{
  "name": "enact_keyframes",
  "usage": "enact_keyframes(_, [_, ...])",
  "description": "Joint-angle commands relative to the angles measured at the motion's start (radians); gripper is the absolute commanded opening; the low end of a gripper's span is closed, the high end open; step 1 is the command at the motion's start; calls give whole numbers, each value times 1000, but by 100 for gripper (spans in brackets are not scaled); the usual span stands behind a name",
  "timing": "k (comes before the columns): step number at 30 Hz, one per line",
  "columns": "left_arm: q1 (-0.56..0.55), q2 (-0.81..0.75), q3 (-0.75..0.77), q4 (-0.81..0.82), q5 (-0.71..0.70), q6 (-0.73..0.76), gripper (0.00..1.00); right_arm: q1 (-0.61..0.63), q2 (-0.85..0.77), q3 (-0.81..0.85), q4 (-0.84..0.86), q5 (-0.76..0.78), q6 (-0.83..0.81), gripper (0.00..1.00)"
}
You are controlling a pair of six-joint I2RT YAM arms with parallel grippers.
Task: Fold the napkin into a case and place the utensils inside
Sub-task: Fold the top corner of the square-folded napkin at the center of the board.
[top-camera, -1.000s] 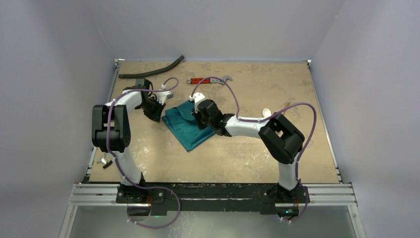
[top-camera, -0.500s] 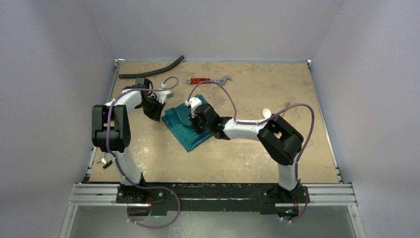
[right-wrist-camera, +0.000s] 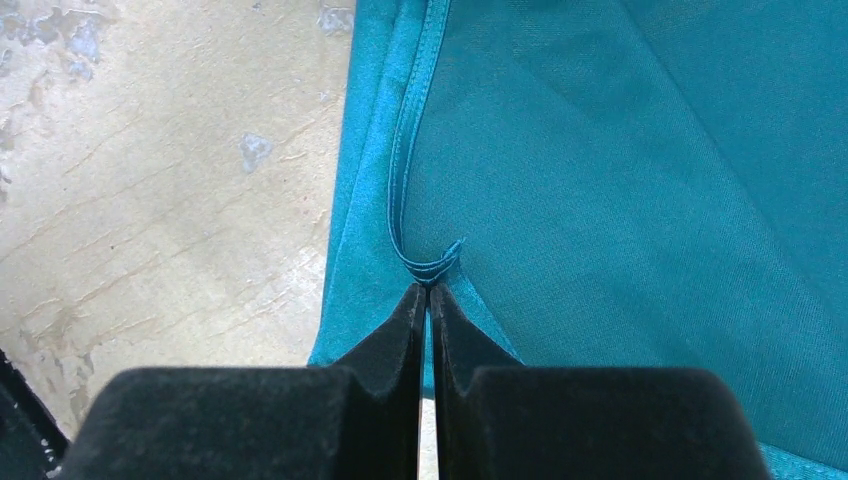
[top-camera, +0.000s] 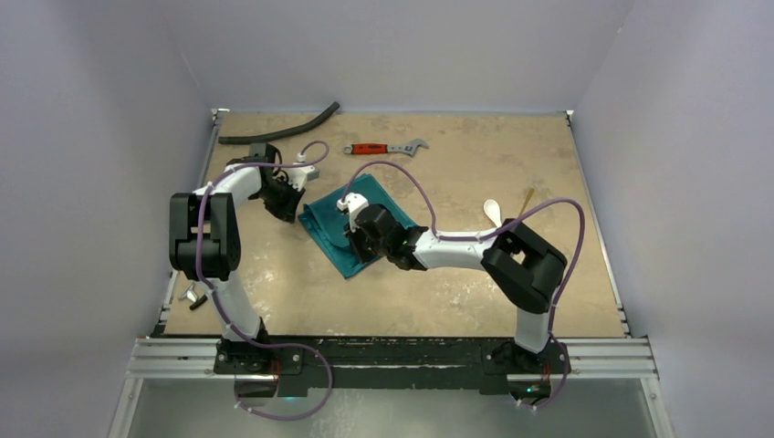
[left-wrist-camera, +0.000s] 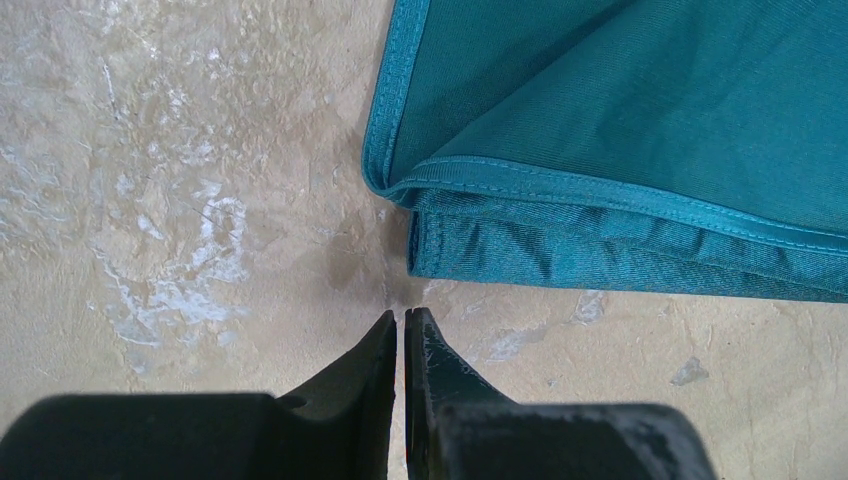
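The teal-green napkin (top-camera: 324, 224) lies folded in flat layers left of the table's middle. My right gripper (top-camera: 353, 245) is over its near half. In the right wrist view the jaws (right-wrist-camera: 427, 291) are shut, with a loop of the napkin's (right-wrist-camera: 620, 180) hem pinched at their tips. My left gripper (top-camera: 296, 211) sits at the cloth's left edge. Its jaws (left-wrist-camera: 402, 313) are shut on nothing, resting on bare table just short of the napkin's (left-wrist-camera: 620, 120) folded corner. The utensils, a white spoon (top-camera: 492, 211) and a tan wooden one (top-camera: 527, 200), lie to the right, apart from the cloth.
A red-handled wrench (top-camera: 383, 147) lies at the back centre and a black hose (top-camera: 278, 129) at the back left. Small black-handled pliers (top-camera: 193, 296) sit by the left rail. The right arm's purple cable arches over the cloth.
My right gripper has travelled left and toward the near edge across the napkin, uncovering the cloth's far corner. The left arm has not moved.
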Motion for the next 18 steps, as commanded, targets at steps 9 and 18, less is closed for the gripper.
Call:
enact_keyframes(9, [11,-27,60,-16,-11,6,7,41,-20,-8,-19,-26,-14,6])
enact_keyframes(18, [37,-33,172,-89,58,-7,7,73,2,10,-56,-33,-50,24])
